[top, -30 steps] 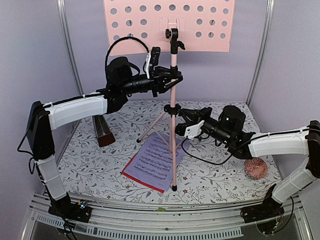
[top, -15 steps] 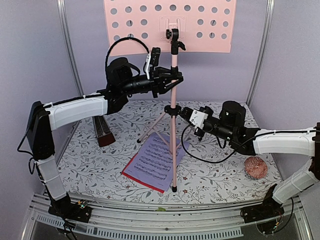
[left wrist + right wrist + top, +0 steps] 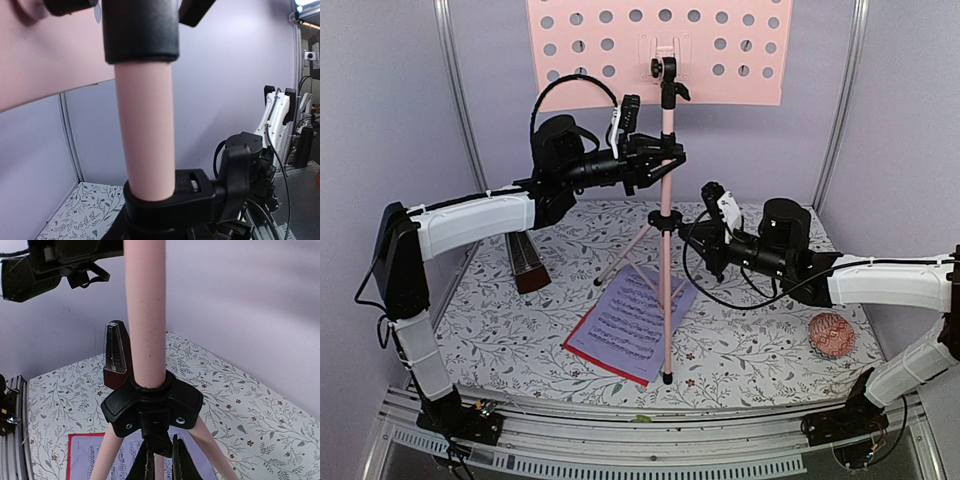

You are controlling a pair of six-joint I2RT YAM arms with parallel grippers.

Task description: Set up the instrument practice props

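Top external: left hand (image 3: 665,160) grips music stand (image 3: 665,250).

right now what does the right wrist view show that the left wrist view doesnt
Only the right wrist view shows the metronome, the sheets of music on the table, the tripod hub with its spreading legs, and the left arm's pincer up on the pole. Only the left wrist view shows the underside of the pink desk, the black collar at the pole's top, and the right arm below. Both show the pink pole and the floral table cover.
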